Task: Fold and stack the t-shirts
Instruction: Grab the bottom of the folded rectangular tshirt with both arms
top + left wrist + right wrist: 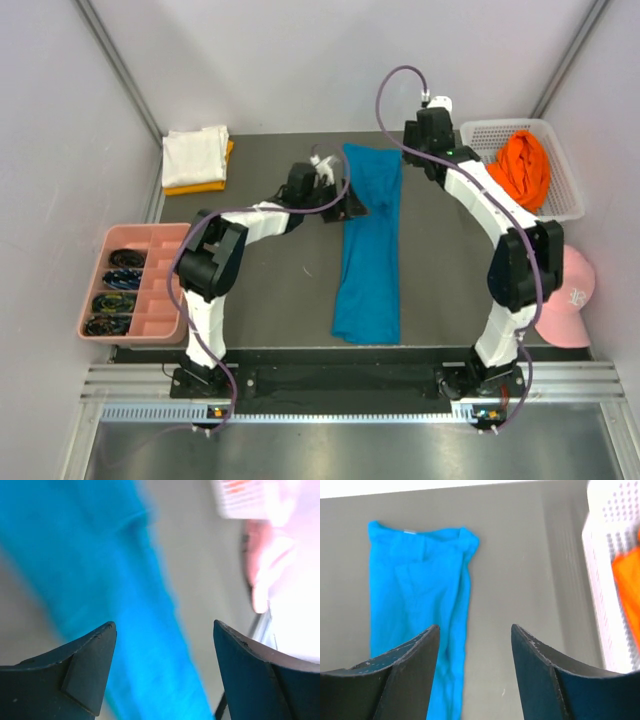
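Note:
The teal-blue t-shirt (368, 260) lies as a long narrow strip down the middle of the dark table, running from the back toward the front edge. My left gripper (345, 205) hovers open at the strip's left edge near its far end. In the left wrist view, blurred teal cloth (100, 555) lies below the spread fingers (92, 650), which hold nothing. My right gripper (425, 140) is raised at the back, just right of the shirt's far end, open and empty. Its own view looks down on the shirt (415, 580). A white t-shirt (195, 152) lies folded on a yellow-orange one (200, 186) at back left.
A white mesh basket (570, 205) at back right holds a crumpled bright orange t-shirt (522, 168). A pink cap (570, 290) lies at the right edge. At the left, a pink divided tray (160, 300) holds coiled cables. Grey walls close in the table.

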You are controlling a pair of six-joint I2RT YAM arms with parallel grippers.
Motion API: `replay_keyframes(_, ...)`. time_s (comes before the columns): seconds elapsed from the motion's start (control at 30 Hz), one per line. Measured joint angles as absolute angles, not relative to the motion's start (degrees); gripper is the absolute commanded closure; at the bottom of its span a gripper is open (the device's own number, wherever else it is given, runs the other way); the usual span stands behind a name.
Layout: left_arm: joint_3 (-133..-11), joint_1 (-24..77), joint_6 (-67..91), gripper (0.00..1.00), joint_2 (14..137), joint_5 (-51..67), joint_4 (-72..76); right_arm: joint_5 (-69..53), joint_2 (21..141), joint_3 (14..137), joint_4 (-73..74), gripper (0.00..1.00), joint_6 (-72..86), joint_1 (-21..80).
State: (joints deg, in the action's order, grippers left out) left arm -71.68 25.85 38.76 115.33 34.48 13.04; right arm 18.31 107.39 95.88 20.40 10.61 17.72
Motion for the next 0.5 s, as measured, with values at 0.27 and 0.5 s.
replay_keyframes(0.27,-86.19,33.85,41.15,0.24,121.58,34.46,15.81,15.86,91.98,74.85,23.03,0.40,22.11,17.72)
replay_keyframes(0.5,-87.09,33.17,42.35,0.25,126.43,31.29,15.79,13.56,84.49,64.31,24.49,0.40,25.89,17.72)
